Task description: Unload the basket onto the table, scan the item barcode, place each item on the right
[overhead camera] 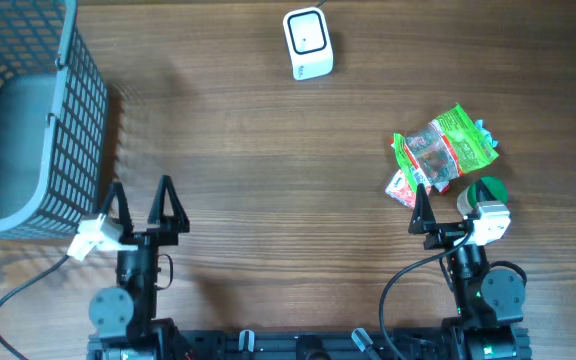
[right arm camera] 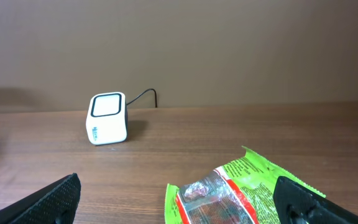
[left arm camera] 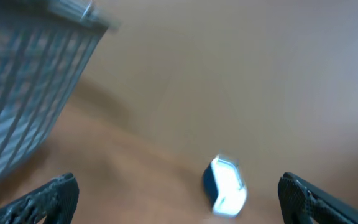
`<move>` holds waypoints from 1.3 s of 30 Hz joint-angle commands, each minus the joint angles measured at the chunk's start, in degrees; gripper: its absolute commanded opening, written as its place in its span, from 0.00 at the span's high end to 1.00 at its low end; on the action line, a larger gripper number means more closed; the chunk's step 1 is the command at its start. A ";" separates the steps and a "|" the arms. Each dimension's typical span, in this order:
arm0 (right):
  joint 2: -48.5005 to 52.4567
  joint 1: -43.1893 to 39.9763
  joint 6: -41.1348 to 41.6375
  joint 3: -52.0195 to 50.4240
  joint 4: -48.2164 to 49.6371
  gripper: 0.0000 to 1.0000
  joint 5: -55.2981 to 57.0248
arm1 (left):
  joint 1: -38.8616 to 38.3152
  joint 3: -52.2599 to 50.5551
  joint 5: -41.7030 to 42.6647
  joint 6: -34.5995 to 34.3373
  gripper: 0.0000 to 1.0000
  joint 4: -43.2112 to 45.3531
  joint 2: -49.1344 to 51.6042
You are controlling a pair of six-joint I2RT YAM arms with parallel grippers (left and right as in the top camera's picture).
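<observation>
**Scan station contents, left to right**

Basket point(overhead camera: 28, 110): far left of scanner point(overhead camera: 308, 43).
Left gripper point(overhead camera: 140, 186): left of scanner, nearer the robot, released, empty.
Green snack packet point(overhead camera: 443, 150): right of scanner, flat on the table.
Right gripper point(right arm camera: 179, 200): right of scanner, nearest the robot, released, empty.

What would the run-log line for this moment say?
stage: not started | left gripper: open, empty, near basket | right gripper: open, empty, near green packet | scanner: untouched

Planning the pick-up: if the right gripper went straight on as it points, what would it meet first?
The right gripper would likely meet nothing on the table, passing above the green snack packet lying just ahead.
</observation>
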 commanded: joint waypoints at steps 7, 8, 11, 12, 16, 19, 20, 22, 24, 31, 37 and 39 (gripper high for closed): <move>-0.57 0.28 -1.01 -0.07 0.20 0.00 -0.94 | -0.02 -0.28 -2.29 15.30 0.00 -12.28 -0.59; -0.57 0.28 -1.01 -0.07 0.20 0.00 -0.92 | -0.09 -0.28 -2.10 18.38 0.00 -12.28 -0.59; -0.57 0.28 -1.01 -0.07 0.20 0.00 -0.92 | -0.72 -0.28 -1.68 26.62 0.00 -12.28 -0.59; -0.57 0.28 -0.98 -0.07 0.20 0.00 -0.92 | -1.07 -0.28 -1.68 29.53 0.00 -12.28 -0.59; -0.57 0.28 -0.98 -0.07 0.20 0.00 -0.92 | -1.42 -0.28 -1.70 33.53 0.00 -12.28 -0.57; -0.57 0.28 -1.01 -0.07 0.20 0.00 -0.92 | -1.42 -0.28 -1.70 31.93 0.00 -12.26 -0.59; -0.57 0.28 -1.01 -0.07 0.20 0.00 -0.92 | -1.42 -0.28 -1.70 31.12 0.00 -12.20 -0.59; -0.57 0.28 -1.01 -0.07 0.20 0.00 -0.94 | -1.40 -0.28 -1.75 31.15 0.00 -12.20 -0.57; -0.57 0.28 -0.98 -0.07 0.20 0.00 -0.92 | -1.42 -0.28 -1.75 31.15 0.00 -12.20 -0.57; -0.57 0.28 -1.01 -0.07 0.20 0.00 -0.92 | -1.40 -0.28 -1.75 31.15 0.00 -12.20 -0.57; -0.57 0.28 -1.01 -0.07 0.20 0.00 -0.92 | -1.42 -0.28 -1.75 31.15 0.00 -12.20 -0.57; -0.57 0.28 -0.96 -0.07 0.20 0.00 -0.92 | -1.42 -0.28 -1.75 31.15 0.00 -12.20 -0.57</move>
